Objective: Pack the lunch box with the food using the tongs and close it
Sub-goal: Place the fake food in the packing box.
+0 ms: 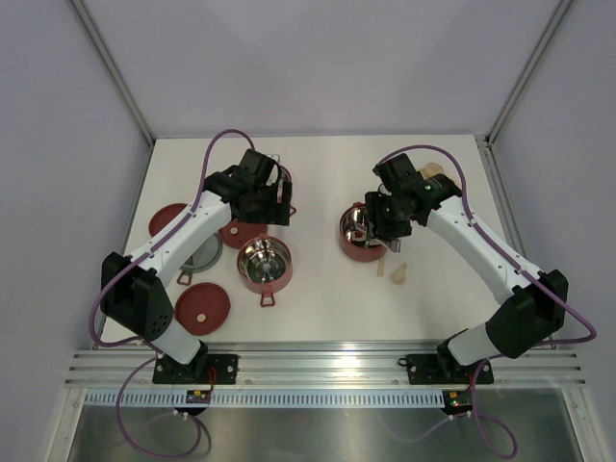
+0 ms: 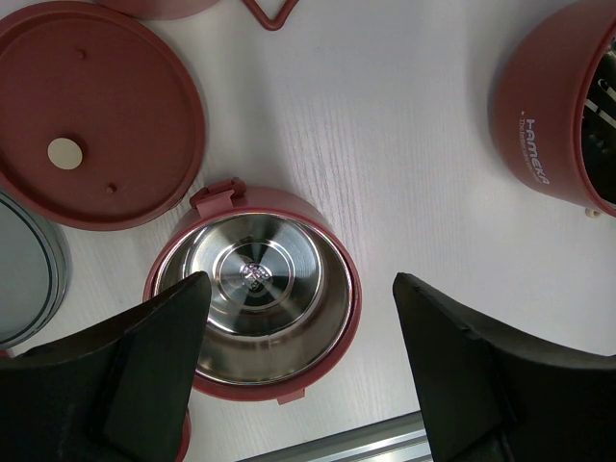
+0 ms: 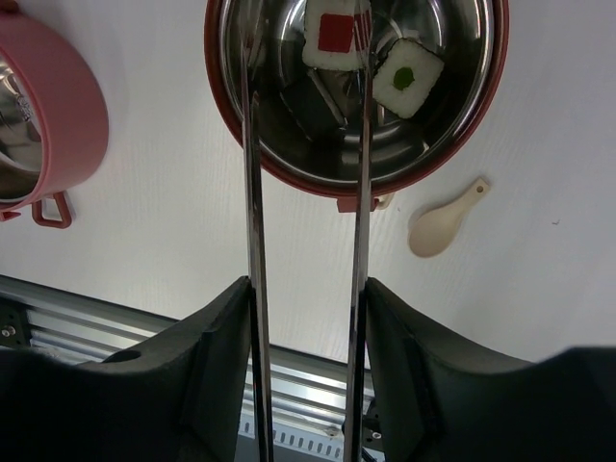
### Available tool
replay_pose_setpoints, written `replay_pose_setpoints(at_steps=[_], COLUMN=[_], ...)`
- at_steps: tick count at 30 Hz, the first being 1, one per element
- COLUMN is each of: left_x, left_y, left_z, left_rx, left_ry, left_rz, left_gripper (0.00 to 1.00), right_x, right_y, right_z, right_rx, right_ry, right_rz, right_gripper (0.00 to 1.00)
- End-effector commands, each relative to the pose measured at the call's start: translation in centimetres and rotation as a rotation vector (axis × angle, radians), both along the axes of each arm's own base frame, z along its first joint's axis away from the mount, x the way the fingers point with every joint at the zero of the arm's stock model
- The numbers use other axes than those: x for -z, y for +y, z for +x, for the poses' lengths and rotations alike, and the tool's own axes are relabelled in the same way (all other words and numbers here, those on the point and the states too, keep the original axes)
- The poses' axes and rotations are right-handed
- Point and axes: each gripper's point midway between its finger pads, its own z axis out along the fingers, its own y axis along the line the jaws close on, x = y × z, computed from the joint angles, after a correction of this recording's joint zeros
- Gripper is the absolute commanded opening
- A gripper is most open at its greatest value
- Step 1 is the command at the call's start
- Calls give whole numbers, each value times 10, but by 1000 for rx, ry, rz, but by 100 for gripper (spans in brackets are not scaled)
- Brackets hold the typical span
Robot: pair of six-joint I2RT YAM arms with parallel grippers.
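The right gripper (image 3: 306, 318) holds the tongs (image 3: 252, 173) between its fingers, the two silver arms running forward from the pads and standing apart at their far ends. The tips reach into a dark-red bowl (image 3: 279, 168) of the lunch box straight ahead of this gripper. Its steel inside holds food: a white square piece with a red centre (image 3: 332, 34) lying between the tong tips, a white square piece with a green centre (image 3: 406, 77) just to the right of them, and a dark piece (image 3: 313, 101) nearer the gripper, lying between the two arms. A small cream spoon-shaped thing (image 3: 438, 226) lies on the table (image 3: 144, 221) just outside that bowl, ahead and right of the gripper. Off to the gripper's left stands another red bowl (image 3: 53, 115), only its edge and handle in view.

The left gripper (image 2: 298, 366) is spread wide and holds nothing — its dark fingers (image 2: 144, 356) hang above the same red bowl (image 2: 252, 380) that stands off to the right gripper's left, whose shiny steel inside shows no food. Ahead and to the left of it a dark-red disc lid (image 2: 125, 115) lies on the table with a pale round plug in it; a grey lid (image 2: 29, 269) lies at the left edge, touching or just beside that disc. Far ahead on the right is the side of a red bowl with white lettering (image 2: 539, 135).

In the top view a second dark-red disc lid (image 1: 203, 308) lies near the left arm's base — the bowls all stand separate, uncovered.
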Motion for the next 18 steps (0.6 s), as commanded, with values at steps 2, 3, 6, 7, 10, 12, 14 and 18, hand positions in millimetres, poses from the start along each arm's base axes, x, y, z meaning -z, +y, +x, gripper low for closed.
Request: replay_pose_setpoints(at_steps=[2, 3, 6, 7, 10, 12, 14, 18], left_x=[-7, -7, -7, -9, -8, -7, -7, -7], left_y=[0, 0, 0, -1, -1, -1, -1, -1], left_z=[9, 9, 9, 9, 9, 10, 9, 11], left_rx=[1, 1, 1, 1, 0, -2, -4, -9], left_ry=[-41, -41, -41, -45, -43, -42, -40, -43], left_rz=[-2, -2, -2, -5, -9, -10, -11, -10], left_gripper=[81, 81, 81, 81, 81, 81, 81, 81], right_x=[-12, -16, -30, -33, -45, -52, -60, -75], right_y=[5, 4, 0, 0, -4, -11, -17, -28], right_z=[7, 7, 10, 11, 11, 11, 11, 13], right_rx=[1, 5, 25, 24, 40, 58, 71, 106], right_ry=[-51, -60, -112, -123, -158, -179, -199, -250], right_rz=[21, 25, 23, 28, 29, 7, -4, -37], right_gripper=[51, 43, 28, 25, 20, 20, 20, 19])
